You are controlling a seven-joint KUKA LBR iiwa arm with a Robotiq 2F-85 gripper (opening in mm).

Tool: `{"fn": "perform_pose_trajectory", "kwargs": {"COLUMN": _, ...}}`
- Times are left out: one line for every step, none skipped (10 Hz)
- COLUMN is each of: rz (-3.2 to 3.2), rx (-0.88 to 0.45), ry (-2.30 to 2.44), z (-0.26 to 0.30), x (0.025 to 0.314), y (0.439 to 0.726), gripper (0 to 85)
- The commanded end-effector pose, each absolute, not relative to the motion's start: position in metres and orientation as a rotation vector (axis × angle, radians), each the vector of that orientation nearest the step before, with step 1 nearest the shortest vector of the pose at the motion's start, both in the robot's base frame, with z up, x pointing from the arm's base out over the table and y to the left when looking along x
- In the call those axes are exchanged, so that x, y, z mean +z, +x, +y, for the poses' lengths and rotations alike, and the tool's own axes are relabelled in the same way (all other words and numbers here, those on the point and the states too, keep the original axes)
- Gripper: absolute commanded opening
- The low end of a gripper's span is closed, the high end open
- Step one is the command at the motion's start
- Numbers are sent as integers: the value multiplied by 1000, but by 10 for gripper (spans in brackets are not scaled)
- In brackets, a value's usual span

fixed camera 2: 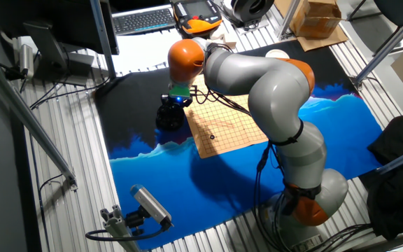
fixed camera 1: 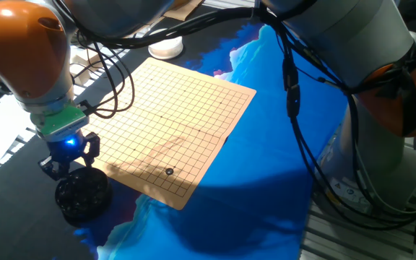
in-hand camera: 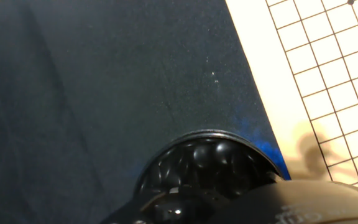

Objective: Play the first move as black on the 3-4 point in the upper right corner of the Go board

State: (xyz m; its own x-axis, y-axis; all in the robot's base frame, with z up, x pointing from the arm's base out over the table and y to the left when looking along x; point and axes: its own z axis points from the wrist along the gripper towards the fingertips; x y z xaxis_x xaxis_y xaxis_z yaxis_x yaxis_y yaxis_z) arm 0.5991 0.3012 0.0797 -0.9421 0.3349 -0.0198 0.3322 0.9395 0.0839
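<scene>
Arm point(fixed camera 2: 271, 91): the big grey and orange KUKA is arching over the table from the right side of the other fixed view, reaching down to the board's near-left corner.
Blue cloth point(fixed camera 1: 266, 180): it is lying flat under the board's lower edge and running out across the table to the arm's base.
Dark mat point(in-hand camera: 104, 74): it is filling most of the hand view, plain and dark, right beside the board's pale edge.
Go board point(fixed camera 1: 183, 115): the tan gridded board is sitting flat, partly on the blue cloth, partly on the dark mat.
Bowl of stones point(fixed camera 1: 82, 193): the round black bowl, full of glossy stones, is sitting just off the board's corner; in the hand view it is showing at the bottom edge.
White bowl point(fixed camera 1: 166, 48): it is resting beyond the far edge of the board, well apart from the action.
Gripper point(fixed camera 1: 69, 160): it is hanging directly over the bowl of stones with a blue light glowing on its body; the fingers are spread partly open.
Black stone point(fixed camera 1: 169, 172): one small stone is sitting on the grid near the board's near corner, apart from the gripper and the bowl.
</scene>
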Motion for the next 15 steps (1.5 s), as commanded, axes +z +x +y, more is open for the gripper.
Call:
{"fn": "perform_pose_trajectory", "kwargs": {"rz": 3060, "rx": 123, "ry": 526, "z": 301, "x": 79, "y": 600, "gripper": 510}}
{"fn": "perform_pose_trajectory", "kwargs": {"rz": 3060, "rx": 123, "ry": 526, "z": 301, "x": 78, "y": 602, "gripper": 510}}
{"fn": "perform_pose_trajectory", "kwargs": {"rz": 3060, "rx": 123, "ry": 529, "z": 301, "x": 76, "y": 603, "gripper": 340}}
{"fn": "perform_pose_trajectory", "kwargs": {"rz": 3062, "rx": 128, "ry": 529, "z": 300, "x": 76, "y": 605, "gripper": 340}}
{"fn": "perform_pose_trajectory", "kwargs": {"rz": 3062, "rx": 128, "ry": 527, "z": 299, "x": 75, "y": 606, "gripper": 340}}
{"fn": "perform_pose_trajectory", "kwargs": {"rz": 3062, "rx": 128, "ry": 524, "z": 299, "x": 75, "y": 608, "gripper": 340}}
{"fn": "perform_pose_trajectory", "kwargs": {"rz": 3062, "rx": 128, "ry": 524, "z": 298, "x": 74, "y": 609, "gripper": 340}}
{"fn": "perform_pose_trajectory", "kwargs": {"rz": 3061, "rx": 128, "ry": 524, "z": 298, "x": 73, "y": 610, "gripper": 340}}
{"fn": "perform_pose_trajectory", "kwargs": {"rz": 3061, "rx": 130, "ry": 524, "z": 298, "x": 73, "y": 610, "gripper": 340}}
{"fn": "perform_pose_trajectory", "kwargs": {"rz": 3061, "rx": 130, "ry": 522, "z": 298, "x": 72, "y": 611, "gripper": 340}}
{"fn": "perform_pose_trajectory", "kwargs": {"rz": 3062, "rx": 130, "ry": 519, "z": 297, "x": 71, "y": 612, "gripper": 340}}
{"fn": "perform_pose_trajectory", "kwargs": {"rz": 3062, "rx": 133, "ry": 517, "z": 297, "x": 71, "y": 612, "gripper": 340}}
{"fn": "perform_pose_trajectory", "kwargs": {"rz": 3065, "rx": 136, "ry": 515, "z": 297, "x": 71, "y": 611, "gripper": 340}}
{"fn": "perform_pose_trajectory", "kwargs": {"rz": 3065, "rx": 131, "ry": 513, "z": 297, "x": 71, "y": 611, "gripper": 340}}
{"fn": "perform_pose_trajectory", "kwargs": {"rz": 3066, "rx": 133, "ry": 511, "z": 296, "x": 71, "y": 611, "gripper": 340}}
